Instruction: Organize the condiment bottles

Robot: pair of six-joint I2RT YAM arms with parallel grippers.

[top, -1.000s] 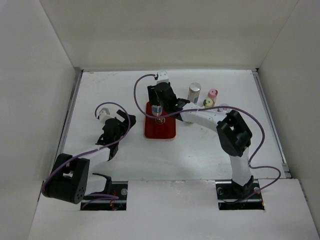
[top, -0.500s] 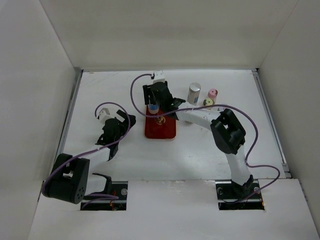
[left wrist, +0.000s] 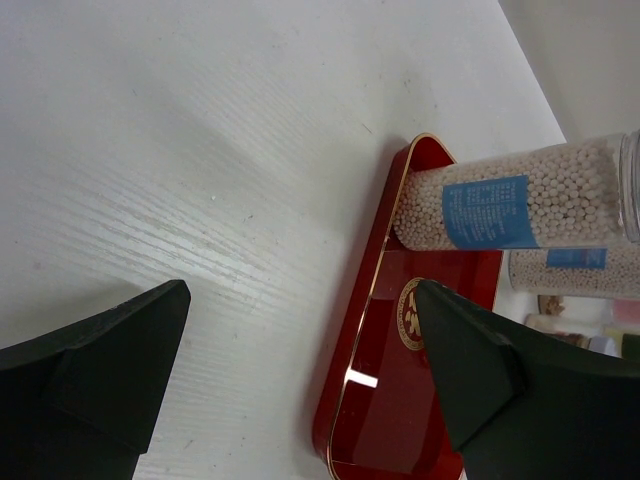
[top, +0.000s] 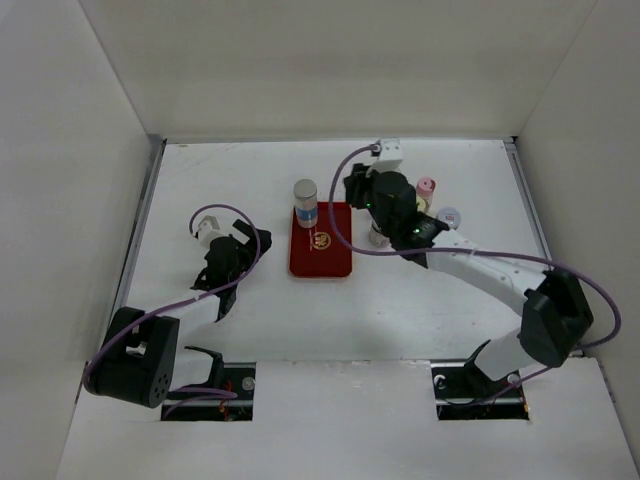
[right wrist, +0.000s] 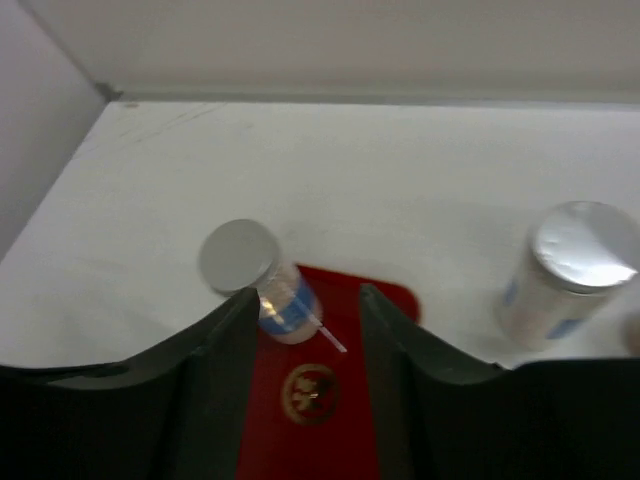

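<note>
1. A white table (top: 220, 180) sits inside plain white walls, with a flat red tray (top: 335, 262) lying near its middle.
2. A blue-labelled bottle (top: 305, 200) with a silver cap stands upright on the far end of that tray. It is full of pale beads.
3. The other bottles are on the table to the right of the tray. A silver-capped jar (right wrist: 570, 265) stands upright there, and the overhead view also shows a pink-capped bottle (top: 426, 186) and a white-capped bottle (top: 449, 215).
4. The right gripper (right wrist: 307, 300) hangs over that right-hand group, not far from the bottle on the tray. Its fingers are partly spread and hold nothing; the bottle seen between them in the wrist view lies beyond them.
5. The left gripper (left wrist: 300, 290) is low over bare table left of the tray. Its fingers are spread wide and are empty too.
6. The relation that matters is that the silver-capped jar lies just to the right of the right fingers. Its long axis is vertical, so a grasp from the side across its body looks natural.
7. The right arm is plainly the nearer one, since the tray lies between the left arm and every loose bottle.
8. In the overhead view the gripper hides the jar, so its exact clearance from the fingers cannot be told.
</note>
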